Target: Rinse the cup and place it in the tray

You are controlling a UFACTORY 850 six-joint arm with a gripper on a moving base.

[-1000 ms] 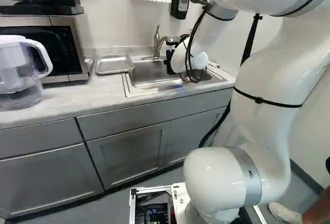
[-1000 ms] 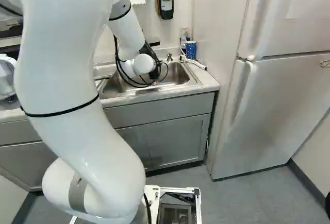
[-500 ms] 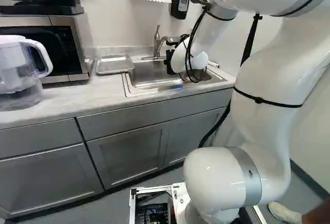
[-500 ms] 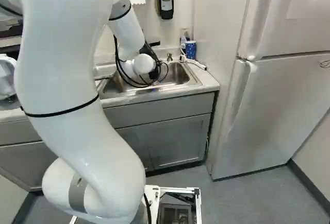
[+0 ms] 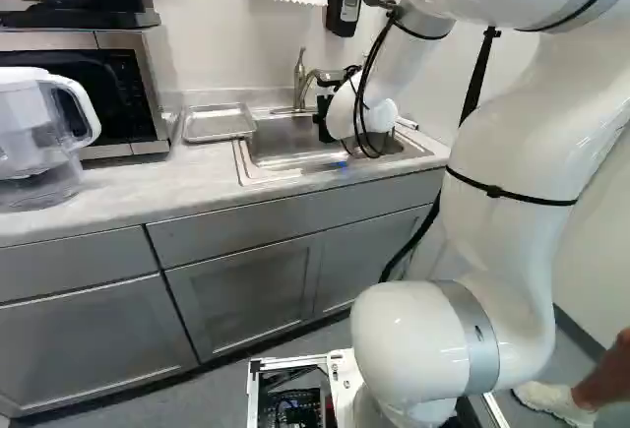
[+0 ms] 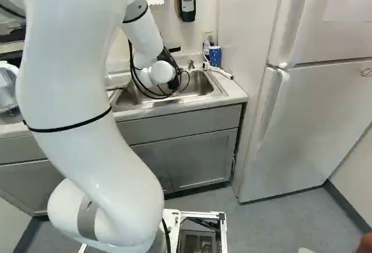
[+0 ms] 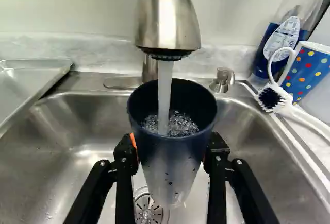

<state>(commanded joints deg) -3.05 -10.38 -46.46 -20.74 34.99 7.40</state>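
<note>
The gripper (image 5: 324, 119) holds the cup (image 7: 171, 154) (dark blue, paler and see-through below).

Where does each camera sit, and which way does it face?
Left base view: behind-left of the arm, facing tray and sink; arm at right.
Right base view: behind-right, facing sink and refrigerator; arm left of middle.
Wrist view: on the wrist, looking along jaws shut on the cup.
Both base views share the sink.
</note>
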